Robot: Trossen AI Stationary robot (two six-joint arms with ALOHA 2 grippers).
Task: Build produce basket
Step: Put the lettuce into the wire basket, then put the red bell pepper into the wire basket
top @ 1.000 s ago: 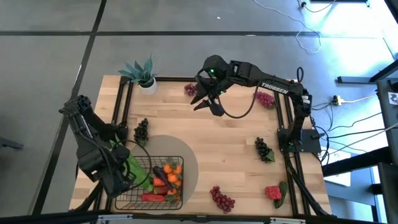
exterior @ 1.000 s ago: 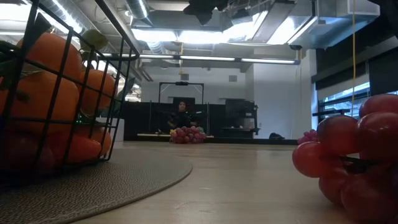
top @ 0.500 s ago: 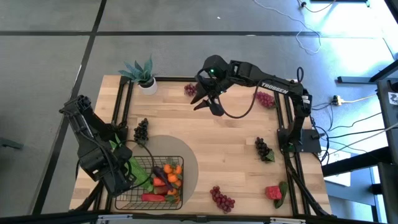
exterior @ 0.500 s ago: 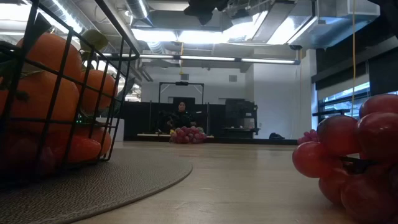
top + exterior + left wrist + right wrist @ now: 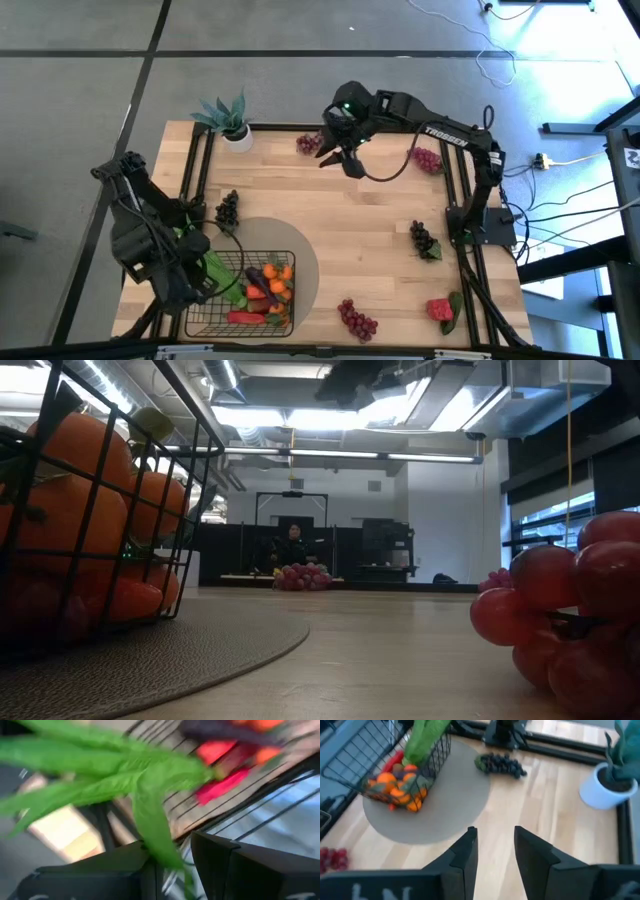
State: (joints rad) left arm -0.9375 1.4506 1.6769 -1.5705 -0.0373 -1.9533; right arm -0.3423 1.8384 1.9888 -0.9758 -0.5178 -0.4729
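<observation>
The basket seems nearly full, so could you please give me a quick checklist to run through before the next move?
1. Basket seated on the grey mat: ok.
2. Green bean pods fully inside the basket: not ok, they hang over its rim by the left pincer.
3. Left pincer free of the pods: cannot tell.
4. Right pincer empty and open, raised over the table's far side: ok.
5. Produce outside the basket: not ok, the red grapes, dark grapes and strawberry remain out.
</observation>
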